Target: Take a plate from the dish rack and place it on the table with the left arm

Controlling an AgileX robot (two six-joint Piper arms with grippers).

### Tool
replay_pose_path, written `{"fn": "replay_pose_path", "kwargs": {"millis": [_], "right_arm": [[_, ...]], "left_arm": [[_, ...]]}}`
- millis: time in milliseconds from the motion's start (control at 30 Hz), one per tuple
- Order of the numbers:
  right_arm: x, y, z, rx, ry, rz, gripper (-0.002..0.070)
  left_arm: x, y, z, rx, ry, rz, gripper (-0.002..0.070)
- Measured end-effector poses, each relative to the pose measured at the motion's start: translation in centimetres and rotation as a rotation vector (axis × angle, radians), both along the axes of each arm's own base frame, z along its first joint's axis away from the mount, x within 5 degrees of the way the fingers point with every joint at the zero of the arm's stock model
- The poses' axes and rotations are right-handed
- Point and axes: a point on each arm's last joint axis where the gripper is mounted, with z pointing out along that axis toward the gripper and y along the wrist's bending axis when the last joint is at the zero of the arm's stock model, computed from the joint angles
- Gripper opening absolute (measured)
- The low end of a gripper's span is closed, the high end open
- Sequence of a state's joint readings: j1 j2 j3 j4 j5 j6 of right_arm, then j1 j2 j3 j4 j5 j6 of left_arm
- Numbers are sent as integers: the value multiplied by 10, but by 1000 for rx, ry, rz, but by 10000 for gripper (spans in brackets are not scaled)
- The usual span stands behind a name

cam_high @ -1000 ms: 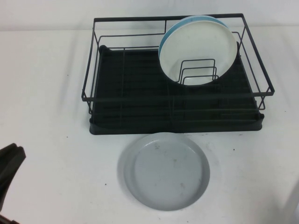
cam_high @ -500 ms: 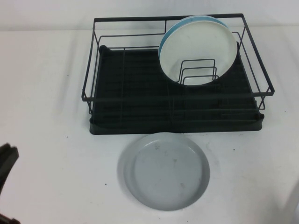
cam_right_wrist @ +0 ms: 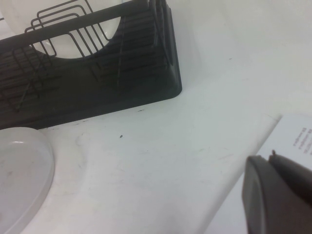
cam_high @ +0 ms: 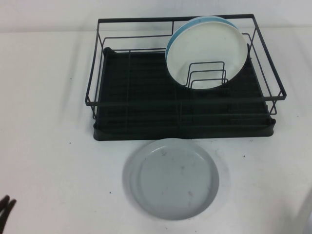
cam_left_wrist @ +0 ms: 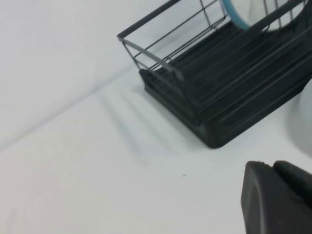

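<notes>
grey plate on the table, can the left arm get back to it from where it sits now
Probably yes: the grey-blue plate lies flat on open table before the dish rack, nothing between it and the left gripper at the near-left edge.

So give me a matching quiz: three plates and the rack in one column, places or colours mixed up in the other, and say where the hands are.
1. grey plate
2. cream plate
3. teal plate
4. rack

a. black wire frame
b. flat on the table
c. upright, front of the pair
d. upright, behind the other

Pairs: 1-b, 2-c, 3-d, 4-a.

Left hand sits low at the table's near left; right hand at the near right.
</notes>
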State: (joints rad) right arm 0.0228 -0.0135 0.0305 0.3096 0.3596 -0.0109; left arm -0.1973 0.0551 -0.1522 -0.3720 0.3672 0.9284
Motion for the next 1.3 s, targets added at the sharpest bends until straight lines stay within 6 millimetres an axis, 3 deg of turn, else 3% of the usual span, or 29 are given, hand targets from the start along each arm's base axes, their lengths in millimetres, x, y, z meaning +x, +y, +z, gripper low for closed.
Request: {"fn": "replay_pose_path", "kwargs": {"millis": [400, 633, 933, 1167, 1300], "right_arm": [[0, 0, 0, 0, 0, 0, -18], [0, 0, 0, 0, 0, 0, -18], [0, 0, 0, 0, 0, 0, -18], [0, 0, 0, 0, 0, 0, -18], [0, 0, 0, 0, 0, 0, -18]], "left_arm": [[-2, -5, -34, -179, 92, -31, 0], [1, -2, -54, -56, 117, -7, 0], [1, 0, -56, 29, 111, 0, 0], [3, 9, -56, 303, 34, 42, 0], [3, 7, -56, 235, 48, 33, 0]]}}
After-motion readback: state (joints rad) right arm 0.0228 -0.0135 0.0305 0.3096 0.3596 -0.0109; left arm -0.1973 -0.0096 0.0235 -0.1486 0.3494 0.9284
